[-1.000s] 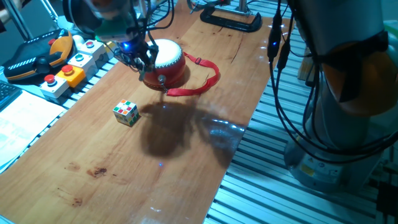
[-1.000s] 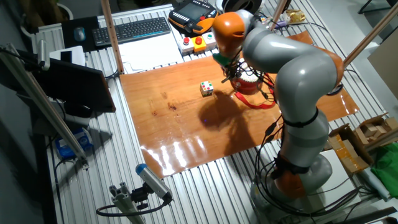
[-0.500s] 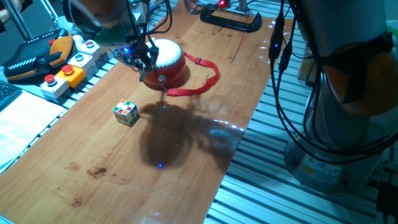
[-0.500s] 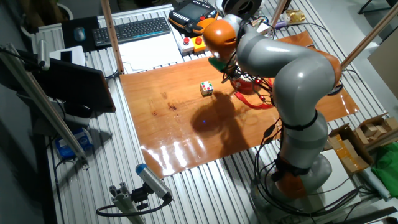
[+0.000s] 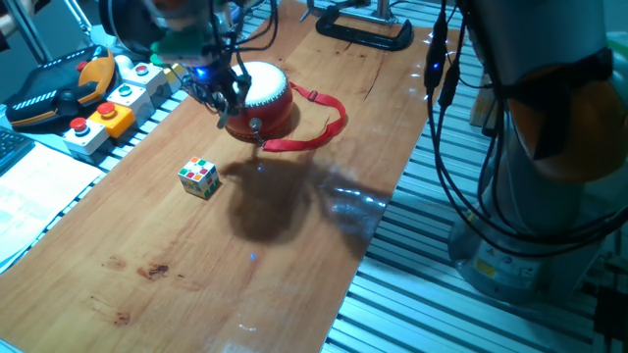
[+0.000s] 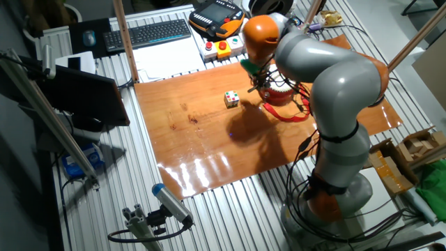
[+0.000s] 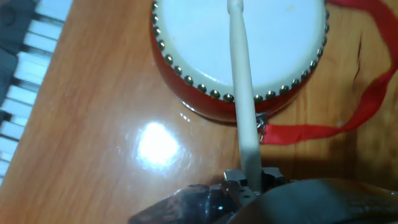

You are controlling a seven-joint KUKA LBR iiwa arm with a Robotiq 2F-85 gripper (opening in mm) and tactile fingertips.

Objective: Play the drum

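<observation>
The drum (image 7: pixel 239 46) is a squat red barrel with a smooth white skin ringed by metal studs and a red strap (image 7: pixel 348 112). The gripper (image 7: pixel 249 180) is clamped on a pale, round stick (image 7: pixel 239 74) lying over the skin.

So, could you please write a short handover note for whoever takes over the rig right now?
Gripper: shut on a pale drumstick, which reaches out over the white skin of the drum.
Drum: upright on the wooden table, its red strap lying loose beside it. A small multicoloured cube sits apart, nearer the table's middle.
Done: stick in hand and lined up.
Left: the strikes; whether the tip touches the skin now cannot be told.
</observation>
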